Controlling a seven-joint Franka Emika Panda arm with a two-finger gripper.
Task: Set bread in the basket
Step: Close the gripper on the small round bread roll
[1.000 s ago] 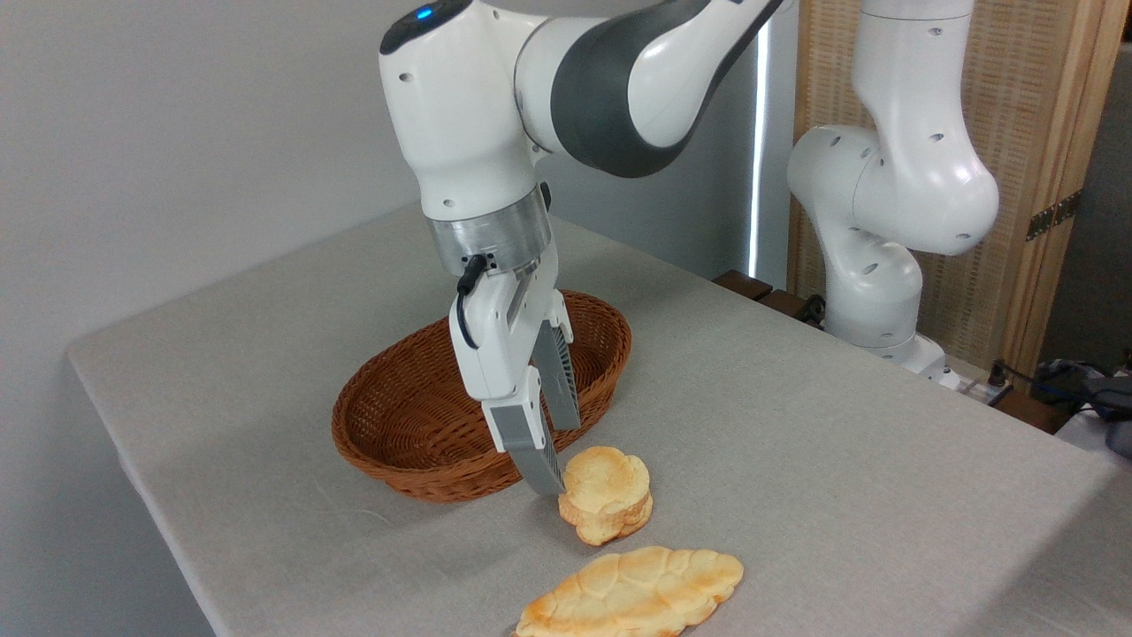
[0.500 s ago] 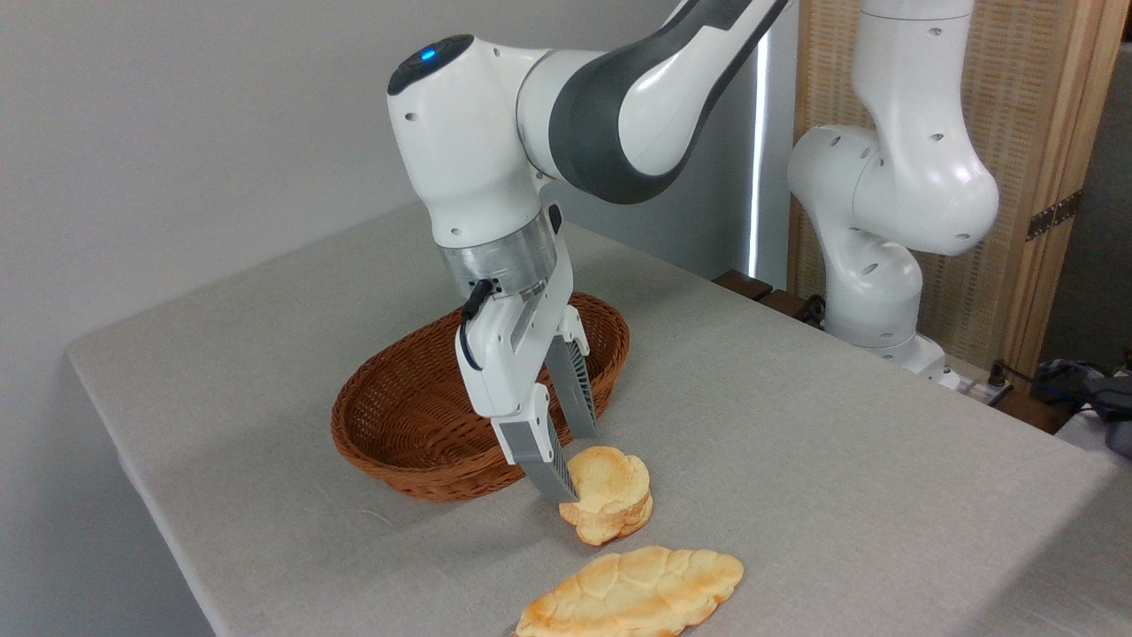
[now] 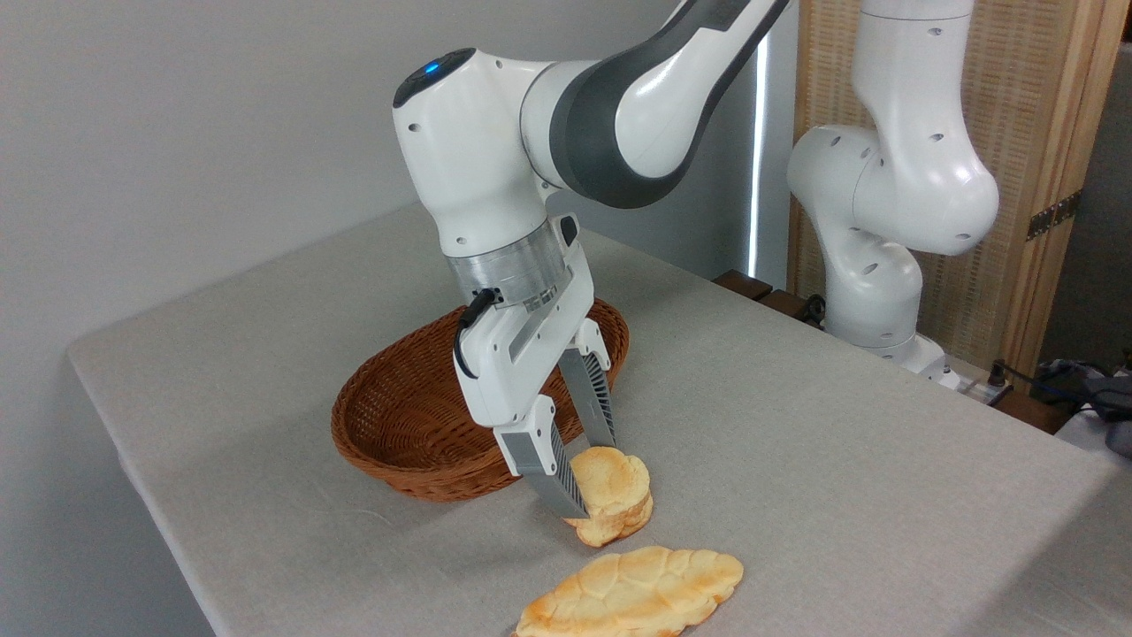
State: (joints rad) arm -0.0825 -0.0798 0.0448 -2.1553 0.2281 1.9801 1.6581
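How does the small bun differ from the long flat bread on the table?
The bun is small, thick and round; the flat bread is long, thin and leaf-shaped. The bun sits between the fingers of the open gripper; the flat bread lies apart, nearer the camera, untouched. Both are golden, lobed on top, and rest on the table.

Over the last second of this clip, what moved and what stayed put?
The end effector shifted right and lower, from beside the bun to straddling it: the near finger now covers the bun's left edge and the far finger sits behind it. The jaws are open; nothing is gripped yet. The bun looks unmoved on the table. The basket and the long flat bread stayed where they were.
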